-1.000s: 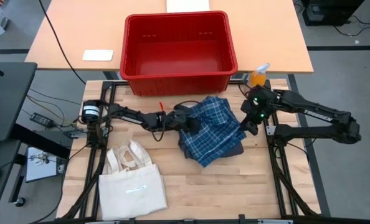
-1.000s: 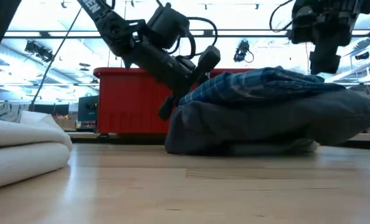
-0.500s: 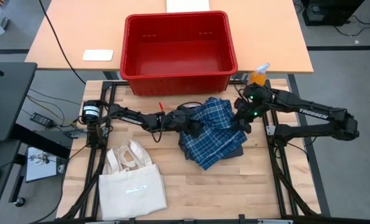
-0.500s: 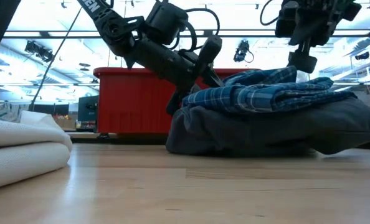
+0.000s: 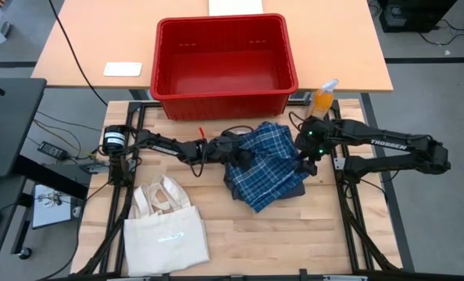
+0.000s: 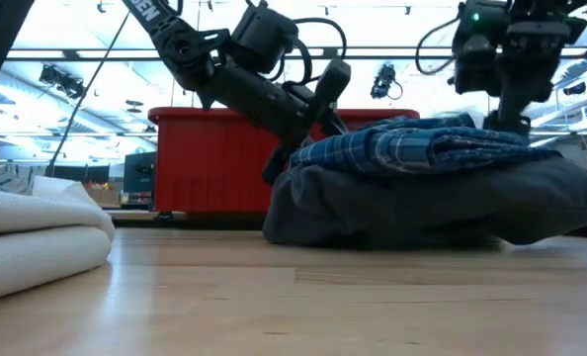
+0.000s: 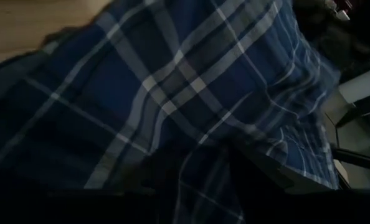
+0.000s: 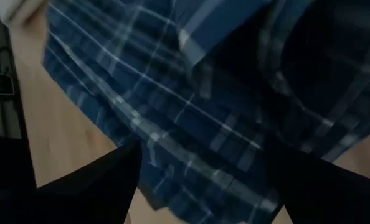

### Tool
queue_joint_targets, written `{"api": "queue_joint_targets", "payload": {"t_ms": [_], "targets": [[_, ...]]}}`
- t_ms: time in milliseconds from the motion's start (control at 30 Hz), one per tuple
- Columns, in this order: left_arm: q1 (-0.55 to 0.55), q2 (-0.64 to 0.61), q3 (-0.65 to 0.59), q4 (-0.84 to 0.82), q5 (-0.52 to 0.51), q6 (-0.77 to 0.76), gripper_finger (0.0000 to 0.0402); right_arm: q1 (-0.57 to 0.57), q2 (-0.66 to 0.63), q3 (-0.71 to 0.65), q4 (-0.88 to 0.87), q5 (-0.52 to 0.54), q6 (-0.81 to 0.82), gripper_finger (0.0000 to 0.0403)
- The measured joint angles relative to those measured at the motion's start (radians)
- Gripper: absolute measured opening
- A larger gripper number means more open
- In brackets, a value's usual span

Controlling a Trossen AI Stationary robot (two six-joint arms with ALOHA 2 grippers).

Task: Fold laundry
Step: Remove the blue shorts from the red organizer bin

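The blue-and-white plaid piece (image 5: 265, 164) lies bunched on top of a dark grey garment (image 6: 422, 203) at the table's middle. My left gripper (image 5: 238, 154) reaches in from the left and is shut on the plaid piece's left edge. My right gripper (image 8: 200, 186) stands open over the plaid piece's right part (image 6: 516, 133), fingers pointing down, with cloth filling the gap between them. I cannot tell whether its fingertips touch the cloth. My left gripper holds the plaid piece at its left edge (image 6: 308, 148), coming in from the table's left and slanting down. In the left wrist view plaid cloth (image 7: 197, 162) covers the fingers, so one layer or several cannot be told. The piece rests on the grey garment.
A red bin (image 5: 224, 62) stands beyond the table's far edge, with an orange bottle (image 5: 323, 95) at the far right corner. A cream tote bag (image 5: 165, 226) lies at the near left. Bare wood lies in front of the pile.
My right gripper has gone toward the table's left over the plaid piece, then back right and down onto its right part. The plaid piece's right part has bunched into a raised fold and then settled flatter. My left gripper has risen slightly with the left edge.
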Motion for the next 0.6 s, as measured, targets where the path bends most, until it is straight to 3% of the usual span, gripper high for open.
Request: {"api": "queue_joint_targets", "payload": {"t_ms": [200,367,600], "targets": [[0.003,0.000,0.000,0.000,-0.002,0.000,0.0144,0.014,0.000,-0.021,-0.038,-0.175,0.100,0.0346],[0.003,0.000,0.000,-0.002,-0.006,0.000,0.0144,0.067,-0.009,0.016,-0.155,-0.234,0.114,0.0346],[0.000,0.000,0.000,-0.003,-0.006,-0.001,0.0144,0.075,-0.024,0.097,-0.198,-0.148,0.135,0.0345]]}}
